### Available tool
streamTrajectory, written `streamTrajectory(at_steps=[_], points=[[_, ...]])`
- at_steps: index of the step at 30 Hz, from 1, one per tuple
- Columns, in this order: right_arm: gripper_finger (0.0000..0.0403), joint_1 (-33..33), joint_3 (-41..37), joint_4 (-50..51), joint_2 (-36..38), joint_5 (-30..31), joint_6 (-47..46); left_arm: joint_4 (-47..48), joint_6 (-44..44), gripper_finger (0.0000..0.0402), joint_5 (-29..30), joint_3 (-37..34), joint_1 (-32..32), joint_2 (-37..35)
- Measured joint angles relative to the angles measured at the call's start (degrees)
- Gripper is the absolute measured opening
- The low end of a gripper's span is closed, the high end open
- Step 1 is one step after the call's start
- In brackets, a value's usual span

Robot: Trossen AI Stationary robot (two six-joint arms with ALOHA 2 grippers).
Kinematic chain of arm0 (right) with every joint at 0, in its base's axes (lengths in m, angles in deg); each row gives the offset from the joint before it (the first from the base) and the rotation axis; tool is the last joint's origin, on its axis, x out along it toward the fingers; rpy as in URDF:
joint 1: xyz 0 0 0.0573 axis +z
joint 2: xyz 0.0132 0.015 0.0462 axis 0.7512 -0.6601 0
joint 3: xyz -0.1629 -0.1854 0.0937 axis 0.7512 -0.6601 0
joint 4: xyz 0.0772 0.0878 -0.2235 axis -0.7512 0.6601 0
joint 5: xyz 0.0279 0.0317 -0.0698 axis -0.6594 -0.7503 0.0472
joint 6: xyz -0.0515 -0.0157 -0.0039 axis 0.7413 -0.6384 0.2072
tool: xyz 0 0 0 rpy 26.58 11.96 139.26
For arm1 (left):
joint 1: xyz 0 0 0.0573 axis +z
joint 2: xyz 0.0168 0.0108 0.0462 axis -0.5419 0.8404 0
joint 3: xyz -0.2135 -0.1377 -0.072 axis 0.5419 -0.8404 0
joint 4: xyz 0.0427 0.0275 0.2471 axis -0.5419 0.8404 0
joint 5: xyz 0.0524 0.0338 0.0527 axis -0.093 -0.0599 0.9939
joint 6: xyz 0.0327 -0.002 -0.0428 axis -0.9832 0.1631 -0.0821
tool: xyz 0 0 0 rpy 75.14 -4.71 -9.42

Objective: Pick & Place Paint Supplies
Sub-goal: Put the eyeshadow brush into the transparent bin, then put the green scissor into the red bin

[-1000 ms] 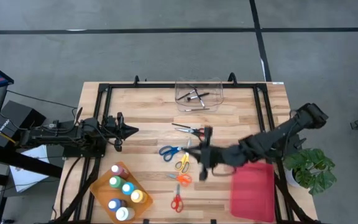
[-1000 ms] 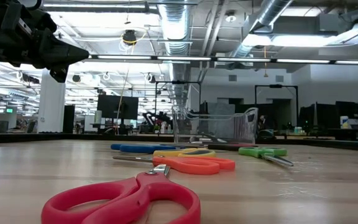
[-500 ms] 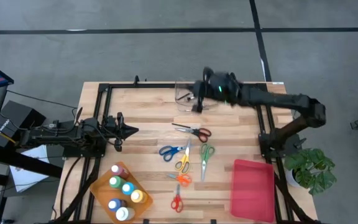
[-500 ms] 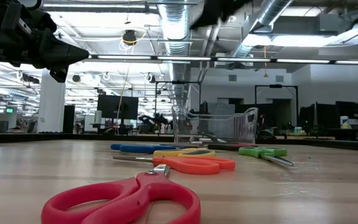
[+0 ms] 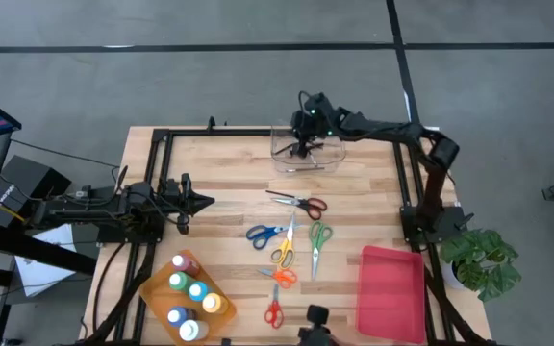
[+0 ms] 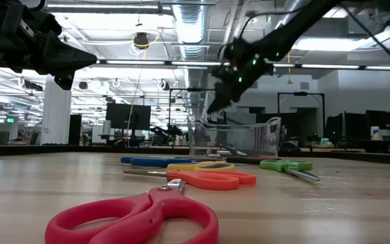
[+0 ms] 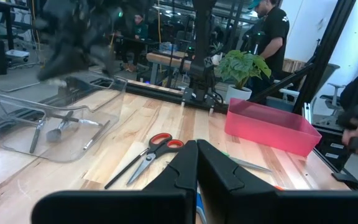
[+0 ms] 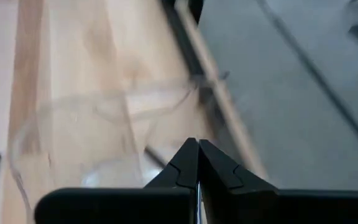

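Several scissors with coloured handles lie flat mid-table: red (image 5: 302,204), blue (image 5: 262,234), yellow (image 5: 282,251), green (image 5: 317,235), orange (image 5: 282,277) and another red (image 5: 273,313). Paint bottles (image 5: 188,296) stand in an orange tray near the front left. Thin dark brushes (image 7: 64,124) lie in a clear bin (image 5: 330,154) at the far edge. My right gripper (image 5: 300,150) hangs shut just above that bin, pointing slantwise down, with nothing seen between its fingers (image 8: 191,163). My left gripper (image 5: 206,201) waits shut at the table's left, raised and level.
A pink bin (image 5: 390,293) sits at the front right. Black frame rails (image 5: 407,173) run along the table's sides and far edge. A potted plant (image 5: 479,259) stands off the right edge. People (image 7: 272,31) are in the room beyond.
My right gripper has swung fast from over the scissors mid-table toward the far edge, turning as it went, and has come down to just above the clear bin. It has stayed shut. The scissors lie as before.
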Motion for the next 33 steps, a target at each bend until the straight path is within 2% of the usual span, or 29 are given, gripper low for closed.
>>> streamTrajectory(at_steps=[5, 16, 21, 28, 33], points=[[0.0000, 1.25, -0.02, 2.58, -2.56, 3.32, -0.32, 0.00, 0.02, 0.0000, 0.00, 0.02, 0.00, 0.00], [0.0006, 1.85, 0.04, 9.05, -2.66, 8.72, -1.90, 0.00, 0.00, 0.0000, -0.01, 0.01, 0.00, 0.00], [0.0016, 1.87, 0.02, 10.36, -2.66, 9.09, -2.06, 0.00, 0.00, 0.0000, 0.00, 0.00, 0.00, 0.00], [0.0047, 1.87, 0.02, 10.47, -2.66, 9.11, -2.65, 0.00, 0.02, 0.0000, 0.00, 0.00, 0.00, 0.00], [0.0084, 1.87, -0.02, 11.36, -1.24, 9.26, -2.16, 0.00, 0.00, 0.0000, 0.00, 0.00, 0.00, 0.00]])
